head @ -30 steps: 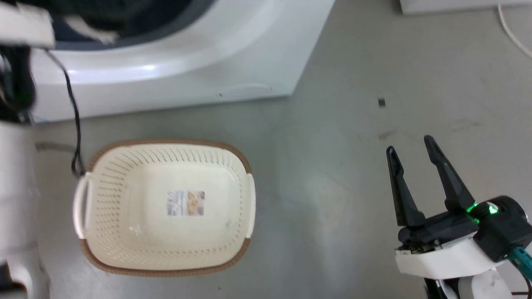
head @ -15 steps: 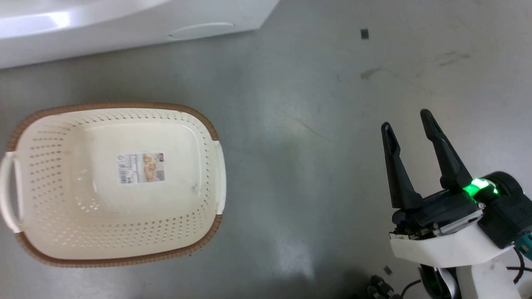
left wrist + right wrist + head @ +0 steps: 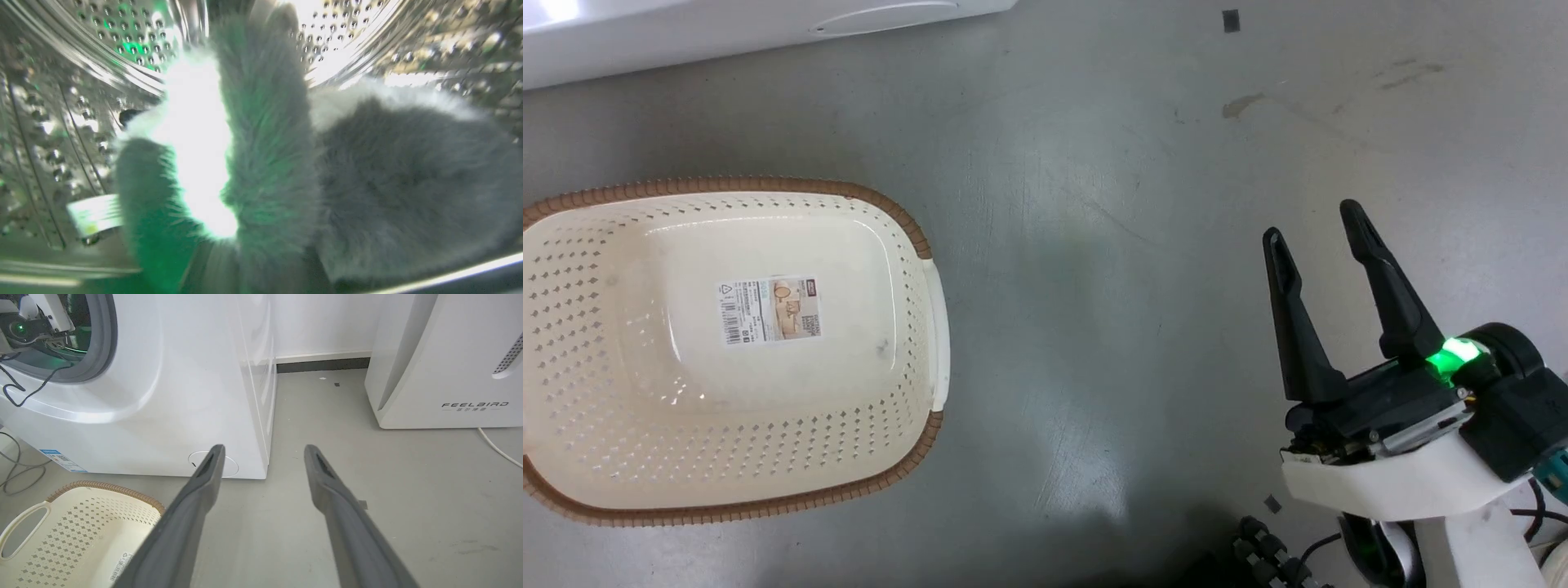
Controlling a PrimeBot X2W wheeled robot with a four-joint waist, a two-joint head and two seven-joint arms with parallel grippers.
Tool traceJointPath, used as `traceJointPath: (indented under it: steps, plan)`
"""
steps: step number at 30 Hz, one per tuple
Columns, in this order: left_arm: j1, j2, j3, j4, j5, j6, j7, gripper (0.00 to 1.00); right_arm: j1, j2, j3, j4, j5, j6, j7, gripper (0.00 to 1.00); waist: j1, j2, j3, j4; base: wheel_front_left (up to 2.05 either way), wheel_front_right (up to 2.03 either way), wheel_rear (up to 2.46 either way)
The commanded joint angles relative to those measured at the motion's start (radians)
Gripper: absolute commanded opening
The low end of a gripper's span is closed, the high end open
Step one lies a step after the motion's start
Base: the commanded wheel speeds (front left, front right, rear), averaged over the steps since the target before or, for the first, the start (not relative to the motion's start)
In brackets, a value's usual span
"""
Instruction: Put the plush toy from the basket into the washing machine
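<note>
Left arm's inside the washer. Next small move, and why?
Probably open the left gripper, if shut, and drop the plush toy, which hides its fingers: it already lies in the drum of the washing machine, and the basket is empty.

A grey floor (image 3: 1094, 286) is seen beneath the right gripper (image 3: 1312, 221). On it the basket (image 3: 907, 327) is set well to the left of the gripper, the washing machine (image 3: 184, 396) is stood ahead and left of it, and a white FEELBIRD appliance (image 3: 441, 367) ahead and right.
</note>
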Motion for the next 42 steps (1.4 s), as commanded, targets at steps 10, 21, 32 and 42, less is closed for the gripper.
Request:
traceJointPath:
  steps: [10,21,32,42]
  plan:
    - [0.033,-0.003,-0.072,0.047,-0.054,-0.012,-0.016,1.00,-0.022,0.000,-0.015,0.001,-0.009,-0.001,-0.005,1.00,-0.0001,0.0000,-0.037,0.025,0.00,0.00,0.00]
    - [0.220,-0.045,-0.160,0.059,-0.180,-0.012,-0.127,1.00,0.001,0.000,-0.044,0.049,-0.056,-0.001,-0.005,1.00,-0.0001,0.0000,-0.251,0.087,0.00,0.00,0.00]
    - [0.505,-0.074,-0.210,-0.111,-0.248,-0.012,-0.190,1.00,0.092,0.000,-0.078,0.104,-0.093,-0.001,-0.005,1.00,-0.0001,0.0000,-0.513,0.177,0.00,0.00,0.00]
    - [0.936,-0.090,-0.062,-0.500,-0.200,0.070,-0.191,1.00,0.184,0.000,-0.093,0.129,-0.104,-0.001,-0.005,1.00,-0.0001,0.0000,-0.679,0.230,0.00,0.00,0.00]
